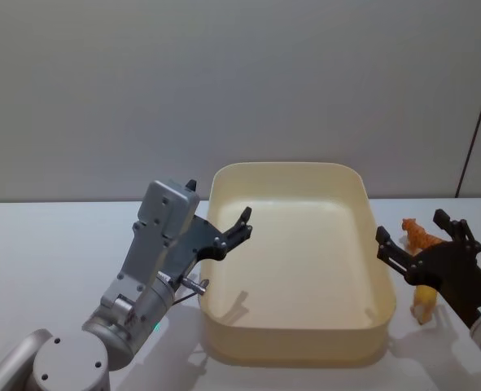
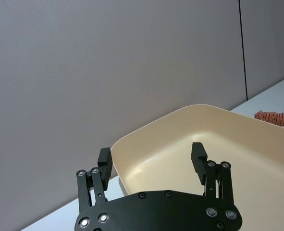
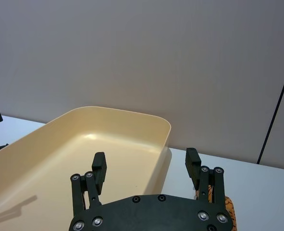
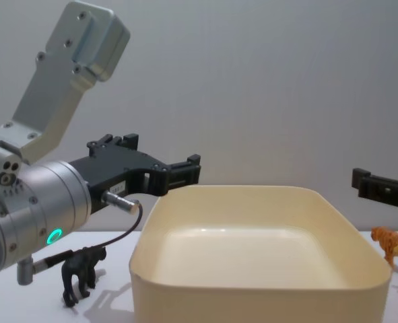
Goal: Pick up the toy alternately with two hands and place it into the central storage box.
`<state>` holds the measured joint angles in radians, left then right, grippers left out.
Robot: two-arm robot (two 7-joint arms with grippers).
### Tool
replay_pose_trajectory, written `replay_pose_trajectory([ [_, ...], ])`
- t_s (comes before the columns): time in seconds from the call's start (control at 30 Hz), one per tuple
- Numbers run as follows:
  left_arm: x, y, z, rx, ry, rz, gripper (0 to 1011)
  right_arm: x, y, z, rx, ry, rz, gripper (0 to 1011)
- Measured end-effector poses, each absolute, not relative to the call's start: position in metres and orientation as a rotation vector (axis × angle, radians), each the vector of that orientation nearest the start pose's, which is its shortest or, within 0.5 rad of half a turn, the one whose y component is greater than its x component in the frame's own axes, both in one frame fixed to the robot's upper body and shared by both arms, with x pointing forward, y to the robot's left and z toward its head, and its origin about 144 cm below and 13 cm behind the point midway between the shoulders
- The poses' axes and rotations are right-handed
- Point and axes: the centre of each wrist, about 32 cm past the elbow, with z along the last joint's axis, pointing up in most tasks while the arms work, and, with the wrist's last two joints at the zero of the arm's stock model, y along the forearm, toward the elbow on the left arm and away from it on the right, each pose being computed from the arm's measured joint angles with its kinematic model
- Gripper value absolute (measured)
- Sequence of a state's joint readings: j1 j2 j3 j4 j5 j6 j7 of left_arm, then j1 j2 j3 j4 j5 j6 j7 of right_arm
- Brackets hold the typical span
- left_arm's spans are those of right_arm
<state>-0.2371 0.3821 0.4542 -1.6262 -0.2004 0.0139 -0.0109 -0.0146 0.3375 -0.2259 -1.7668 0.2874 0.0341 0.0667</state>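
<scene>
Left end effector (image 2: pixel 151 156) splayed — over tub (image 2: pixel 238 144).

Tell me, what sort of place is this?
Probably a robot test lab: a bare white table against a plain grey wall, a cream tub with a toy tiger beside it, and the left tool and right tool open at its sides.

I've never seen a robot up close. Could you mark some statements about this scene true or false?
1. The storage box is empty. True.
2. The left gripper holds a toy. False: it is open and empty.
3. An orange tiger stands right of the box. True.
4. The black animal figure lies in the box. False: it stands on the table, left of it.
5. The right gripper is open. True.
</scene>
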Motion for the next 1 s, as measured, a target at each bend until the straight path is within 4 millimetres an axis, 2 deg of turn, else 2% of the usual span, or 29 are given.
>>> replay_pose_trajectory([
  [1.0, 0.492, 0.1984, 1.2044, 0.061, -0.268, 1.124, 1001, 0.4433, -0.2371, 1.1887, 0.026, -0.075, -1.23, 1001],
])
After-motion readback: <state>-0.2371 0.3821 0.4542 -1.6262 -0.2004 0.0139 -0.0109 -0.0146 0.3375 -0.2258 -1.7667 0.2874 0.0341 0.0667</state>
